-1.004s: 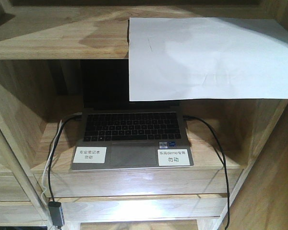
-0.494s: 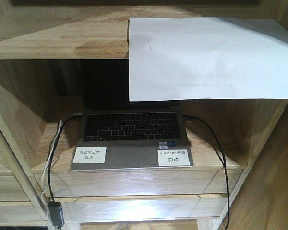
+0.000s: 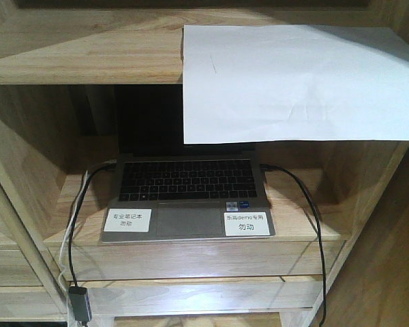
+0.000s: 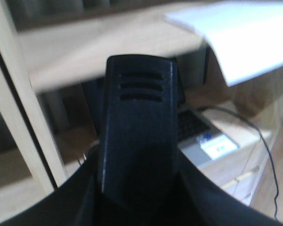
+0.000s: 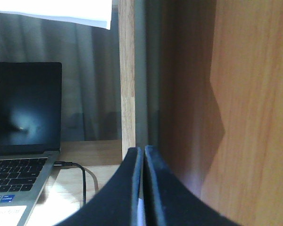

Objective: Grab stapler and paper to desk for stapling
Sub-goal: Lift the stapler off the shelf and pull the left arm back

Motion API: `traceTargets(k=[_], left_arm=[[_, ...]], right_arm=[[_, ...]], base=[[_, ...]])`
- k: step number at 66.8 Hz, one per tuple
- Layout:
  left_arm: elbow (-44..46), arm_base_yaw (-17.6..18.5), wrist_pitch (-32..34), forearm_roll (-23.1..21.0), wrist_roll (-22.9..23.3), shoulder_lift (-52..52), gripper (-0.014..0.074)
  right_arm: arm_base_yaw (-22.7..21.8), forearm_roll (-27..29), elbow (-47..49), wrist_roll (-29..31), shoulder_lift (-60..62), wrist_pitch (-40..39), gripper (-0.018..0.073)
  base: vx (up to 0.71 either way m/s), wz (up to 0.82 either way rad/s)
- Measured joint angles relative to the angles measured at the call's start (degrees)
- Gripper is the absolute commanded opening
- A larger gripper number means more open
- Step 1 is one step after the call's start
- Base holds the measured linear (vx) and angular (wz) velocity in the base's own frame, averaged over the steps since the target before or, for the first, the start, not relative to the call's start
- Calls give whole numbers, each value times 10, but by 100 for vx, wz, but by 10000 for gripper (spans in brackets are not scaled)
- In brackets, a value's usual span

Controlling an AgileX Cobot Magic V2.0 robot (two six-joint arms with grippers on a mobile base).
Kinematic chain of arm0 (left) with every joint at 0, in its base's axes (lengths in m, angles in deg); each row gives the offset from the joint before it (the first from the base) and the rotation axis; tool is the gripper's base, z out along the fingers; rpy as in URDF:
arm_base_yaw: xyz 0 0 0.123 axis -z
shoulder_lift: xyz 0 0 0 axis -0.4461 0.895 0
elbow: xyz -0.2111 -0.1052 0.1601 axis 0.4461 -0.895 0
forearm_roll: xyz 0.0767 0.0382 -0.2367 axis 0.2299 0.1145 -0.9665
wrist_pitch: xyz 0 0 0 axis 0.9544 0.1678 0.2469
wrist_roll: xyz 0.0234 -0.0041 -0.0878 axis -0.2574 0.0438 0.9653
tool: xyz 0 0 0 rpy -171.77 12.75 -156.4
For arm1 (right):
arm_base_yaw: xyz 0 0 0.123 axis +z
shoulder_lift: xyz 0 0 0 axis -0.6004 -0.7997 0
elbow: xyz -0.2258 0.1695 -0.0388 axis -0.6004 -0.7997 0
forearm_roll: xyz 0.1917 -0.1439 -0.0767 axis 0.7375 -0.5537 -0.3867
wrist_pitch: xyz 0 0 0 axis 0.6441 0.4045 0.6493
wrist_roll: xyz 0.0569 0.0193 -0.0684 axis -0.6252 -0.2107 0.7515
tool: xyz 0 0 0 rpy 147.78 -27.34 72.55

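Only the left hand has moved over the last second: the large plain white sheet of paper [image 3: 293,82] lies as before on the upper light-wood shelf [image 3: 88,54], its front part overhanging the open grey laptop [image 3: 187,180] below. No stapler shows. The right hand [image 5: 144,188] has its black fingers pressed together, apparently holding nothing. Whether the left hand [image 4: 139,103] is open cannot be told. Fetching seems not yet begun.

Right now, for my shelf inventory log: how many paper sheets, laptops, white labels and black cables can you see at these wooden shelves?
Paper sheet: 1
Laptop: 1
White labels on the laptop: 2
Black cables at the laptop's sides: 2
Total: 6
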Motion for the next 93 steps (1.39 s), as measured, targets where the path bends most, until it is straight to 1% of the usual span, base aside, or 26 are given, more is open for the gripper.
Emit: traceTargets(k=[14,23,27,41,93], left_arm=[[-162,0,85,0,0,-105,-7],[-234,0,119,0,0,-137,-7],[-249,0,125,0,0,-141,-7],[-260,0,139,0,0,-141,-7],[-260,0,140,0,0,-141,-7]], right_arm=[[0,0,0,0,0,0,-9],[0,0,0,0,0,0,-9],[0,0,0,0,0,0,-9],[0,0,0,0,0,0,-9],[0,0,0,0,0,0,-9]], base=[[0,0],[0,0],[0,0],[0,0],[0,0]])
